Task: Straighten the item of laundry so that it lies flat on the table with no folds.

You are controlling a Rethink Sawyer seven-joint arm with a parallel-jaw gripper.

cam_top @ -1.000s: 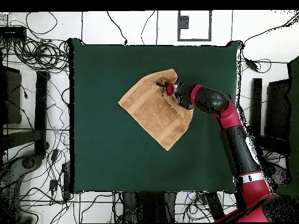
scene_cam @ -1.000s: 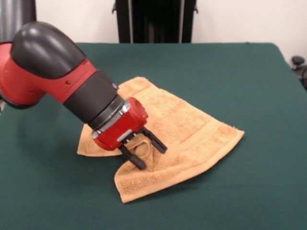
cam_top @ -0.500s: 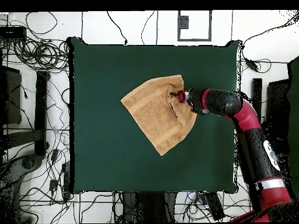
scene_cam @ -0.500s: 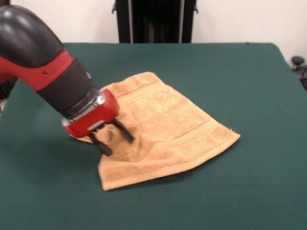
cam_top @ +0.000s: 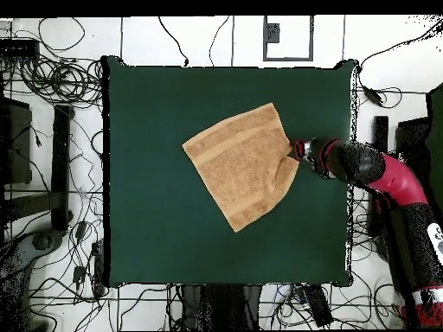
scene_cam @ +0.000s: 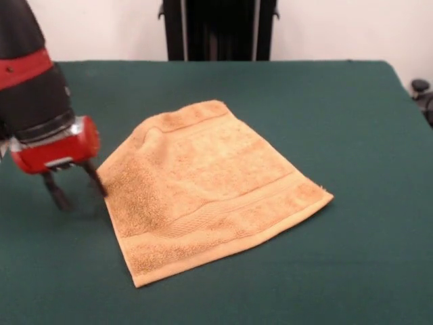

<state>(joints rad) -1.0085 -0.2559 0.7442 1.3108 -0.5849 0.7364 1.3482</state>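
The tan-orange terry-cloth towel lies spread near the middle of the dark green felt-covered table — one small ridge near its far corner. The red-and-black gripper (fingers apart, empty) stands just beside the towel's edge.

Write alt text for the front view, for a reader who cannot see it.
A tan-orange towel lies spread almost flat on the dark green table, with a slight raised ridge near its upper left edge. The red and black arm's gripper is at the towel's left edge, fingers apart, holding nothing.
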